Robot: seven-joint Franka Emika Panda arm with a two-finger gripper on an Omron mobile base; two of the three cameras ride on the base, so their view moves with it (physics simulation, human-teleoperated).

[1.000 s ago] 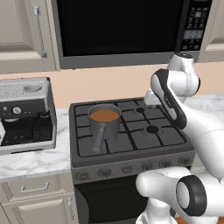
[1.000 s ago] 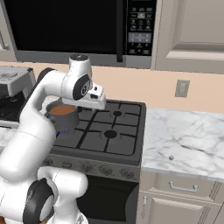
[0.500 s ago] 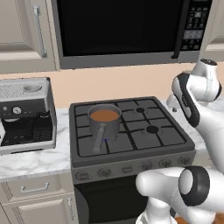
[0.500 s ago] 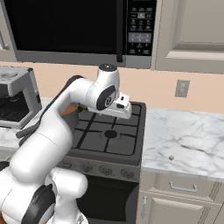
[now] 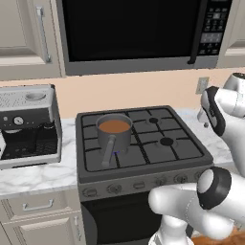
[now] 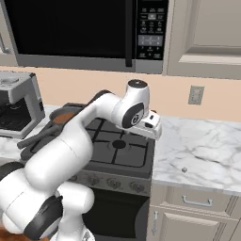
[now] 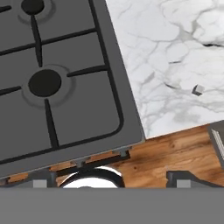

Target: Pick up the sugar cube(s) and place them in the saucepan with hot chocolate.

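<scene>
Swinging rightward off the stove toward the counter [image 6: 207, 141], the hand [image 6: 151, 127] nears the sugar cube [image 6: 184, 169] at lower right, its opening unclear; the saucepan [image 5: 114, 132] waits centre-left.

A small pale sugar cube [image 6: 184, 169] lies alone on the white marble counter [image 6: 207, 146], right of the black gas stove [image 5: 139, 148] and beyond the robot's hand.
</scene>
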